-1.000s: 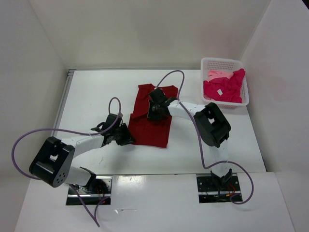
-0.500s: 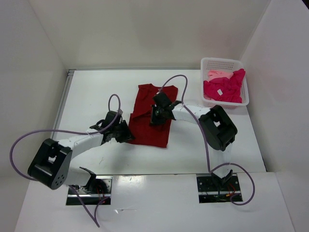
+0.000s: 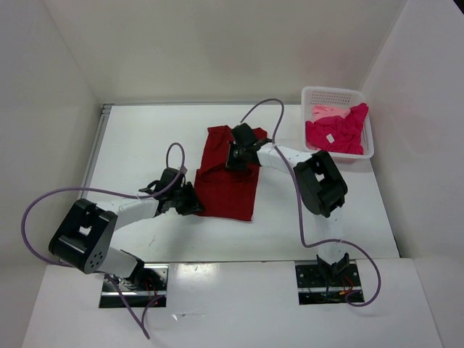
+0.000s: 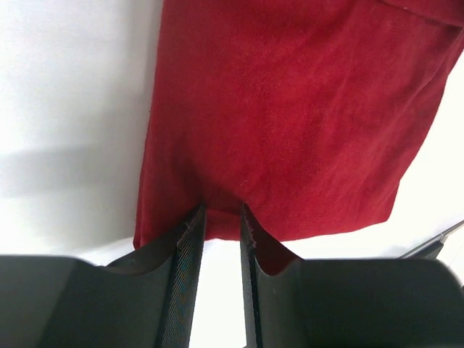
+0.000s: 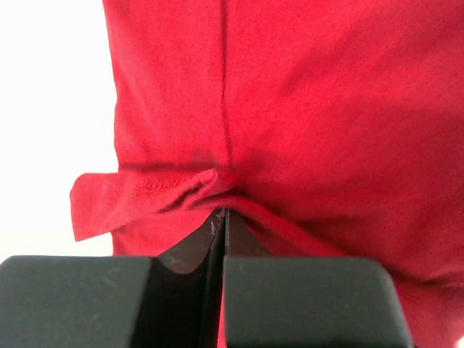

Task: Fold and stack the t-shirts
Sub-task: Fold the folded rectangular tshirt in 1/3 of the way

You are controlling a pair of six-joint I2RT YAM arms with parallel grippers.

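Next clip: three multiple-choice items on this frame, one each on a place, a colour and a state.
1. The basket stands at: A. the far right corner of the table; B. its near left corner; C. between the arm bases.
2. The t-shirt spread on the table is: A. pale pink; B. white; C. dark red.
3. The right gripper is: A. open; B. shut on the t-shirt; C. holding the basket.
A, the top view shows it there; C, seen from above; B, cloth bunches between its closed fingers.
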